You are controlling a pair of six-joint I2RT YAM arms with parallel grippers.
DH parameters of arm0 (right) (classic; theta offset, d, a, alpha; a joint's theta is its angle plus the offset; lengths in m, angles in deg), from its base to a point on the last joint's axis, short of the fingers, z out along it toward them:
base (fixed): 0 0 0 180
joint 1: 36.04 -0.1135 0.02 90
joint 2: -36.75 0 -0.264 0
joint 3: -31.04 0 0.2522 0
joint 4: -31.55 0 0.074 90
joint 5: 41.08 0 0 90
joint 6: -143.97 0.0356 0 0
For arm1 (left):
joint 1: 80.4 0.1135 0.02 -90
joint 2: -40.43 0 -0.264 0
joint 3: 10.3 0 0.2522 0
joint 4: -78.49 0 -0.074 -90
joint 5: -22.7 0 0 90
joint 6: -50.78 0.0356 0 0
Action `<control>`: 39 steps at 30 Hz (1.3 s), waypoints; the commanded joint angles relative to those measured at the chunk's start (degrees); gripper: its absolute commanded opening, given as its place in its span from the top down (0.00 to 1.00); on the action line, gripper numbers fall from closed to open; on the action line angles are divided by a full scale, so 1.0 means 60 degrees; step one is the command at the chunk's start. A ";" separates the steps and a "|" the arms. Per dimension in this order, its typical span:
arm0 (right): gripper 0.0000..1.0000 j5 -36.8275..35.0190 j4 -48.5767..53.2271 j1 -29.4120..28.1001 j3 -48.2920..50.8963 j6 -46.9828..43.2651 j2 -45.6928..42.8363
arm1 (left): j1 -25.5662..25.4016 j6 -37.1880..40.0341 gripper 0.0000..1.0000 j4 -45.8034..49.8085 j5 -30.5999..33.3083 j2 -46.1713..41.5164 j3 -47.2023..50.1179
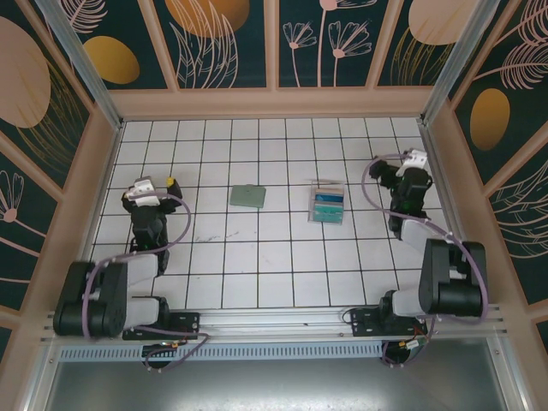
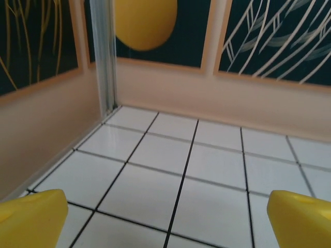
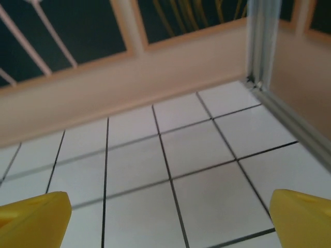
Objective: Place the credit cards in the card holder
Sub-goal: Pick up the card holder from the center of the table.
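Nothing is being held yet, so I think the first step is going for a card. The white tiled surface (image 1: 274,257) is carrying everything. The right tool (image 1: 409,163) is moving near the right edge, by the far right corner. Its yellow fingers (image 3: 36,214) are standing wide apart with nothing between them. The left tool (image 1: 156,185) is moving near the left edge. Its fingers (image 2: 31,219) are also wide apart and empty.

To do this step well, the right tool should be coming down slowly over the clear tray (image 1: 328,190). It should be pinching just one card by its edge, because the cards are thin and lying flat. The card holder (image 1: 248,196) is looking shut, so the left tool may be needed to open it or hold it.

The tray is lying a little right of the middle of the surface, near the right tool but not touching it. The card holder is lying a little left of the middle, well apart from the left tool. The credit cards (image 1: 328,208) are lying inside the tray.
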 commanded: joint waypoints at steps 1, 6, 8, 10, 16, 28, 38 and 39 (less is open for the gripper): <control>0.01 -0.1303 0.3050 0.0042 -0.0796 0.1471 -0.0691 | 0.0036 -0.1263 0.01 0.2923 0.0076 -0.1637 -0.0767; 0.01 -0.0235 0.4971 0.0280 -0.1584 0.3103 -0.0902 | 0.0036 -0.4550 0.01 0.6460 0.0131 -0.3125 -0.1821; 0.05 0.0734 0.5462 0.0077 -0.1938 0.2983 -0.0603 | 0.0037 -0.4693 0.01 0.6801 -0.0531 -0.3179 -0.1841; 0.07 0.0543 0.5855 -0.0496 -0.2121 0.2896 -0.0419 | 0.0036 -0.4612 0.01 0.7227 -0.1527 -0.2948 -0.2107; 0.09 -0.0174 0.6080 -0.2425 -0.2316 0.2635 -0.0247 | 0.0036 -0.4696 0.01 0.7441 -0.3581 -0.1795 -0.2521; 0.15 0.0166 0.5848 -0.5346 -0.3068 0.3489 0.0923 | -0.0228 -0.4012 0.10 0.8888 -0.5520 0.1487 -0.4825; 0.15 -0.0172 0.5815 -0.6999 -0.3622 0.4177 0.2082 | -0.1052 -0.3786 0.31 0.9419 -0.6289 0.4204 -0.6554; 0.15 -0.0098 0.5803 -0.7063 -0.3656 0.4225 0.2148 | -0.1087 -0.3759 0.34 0.9419 -0.6490 0.4429 -0.6678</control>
